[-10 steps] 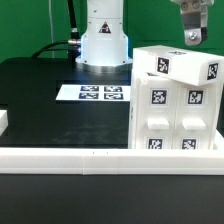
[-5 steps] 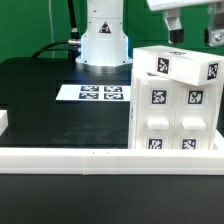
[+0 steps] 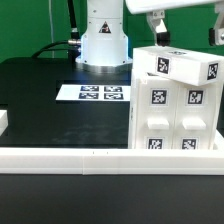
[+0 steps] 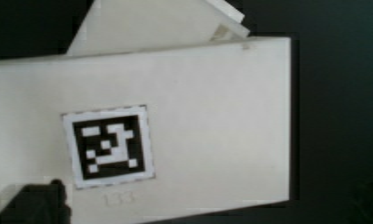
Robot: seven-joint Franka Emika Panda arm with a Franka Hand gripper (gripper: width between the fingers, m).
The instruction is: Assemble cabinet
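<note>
1. One cabinet (image 3: 174,98), white and box-shaped, stands at the exterior view's right on the black table (image 3: 40,105), its foot against the long white rail (image 3: 100,158).
2. A separate white panel (image 3: 180,66) lies tilted on top of the cabinet; three tags show on it.
3. Tags on the cabinet's front face: four are visible in the exterior view, two up, two down.
4. The cabinet stands upright, long axis vertical, tagged front turned toward the exterior camera.
5. One marker board (image 3: 96,93) lies flat on the table in front of the robot base (image 3: 103,38), carrying four tags, well apart from the cabinet.
6. One gripper (image 3: 159,28) hangs above the cabinet's top, at the frame's upper edge, touching nothing that can be seen.
7. Finger state: open, though the gripper is cropped in the exterior view, and the wrist view shows only one dark fingertip (image 4: 35,204).
8. Wrist view: one tag (image 4: 106,145) on a white panel face, seen close.
</note>
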